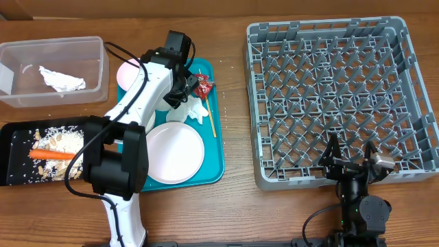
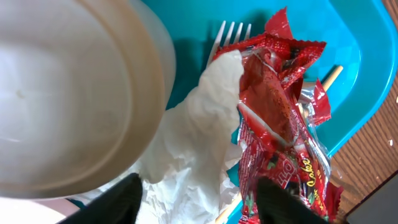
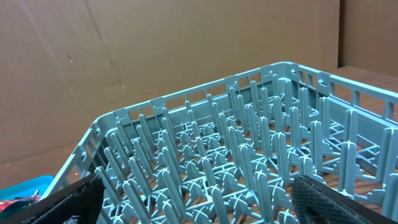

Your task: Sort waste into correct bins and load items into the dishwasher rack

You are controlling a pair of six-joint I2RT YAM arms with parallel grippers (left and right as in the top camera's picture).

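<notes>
My left gripper (image 1: 190,88) is open low over the teal tray (image 1: 215,147), its fingers (image 2: 198,200) straddling a crumpled white napkin (image 2: 193,143) and a red snack wrapper (image 2: 280,118). A white bowl (image 2: 62,93) sits right beside them, and a white fork (image 2: 231,30) and a wooden stick (image 2: 333,76) lie under the waste. A white plate (image 1: 175,152) rests on the tray's near part. My right gripper (image 1: 352,159) is open and empty at the near edge of the grey dishwasher rack (image 1: 343,96), which is empty (image 3: 249,143).
A clear bin (image 1: 51,72) at the far left holds a crumpled white paper (image 1: 62,79). A black bin (image 1: 14,154) at the near left holds rice-like scraps and a carrot (image 1: 51,155). A pink cup (image 1: 127,72) stands at the tray's far left.
</notes>
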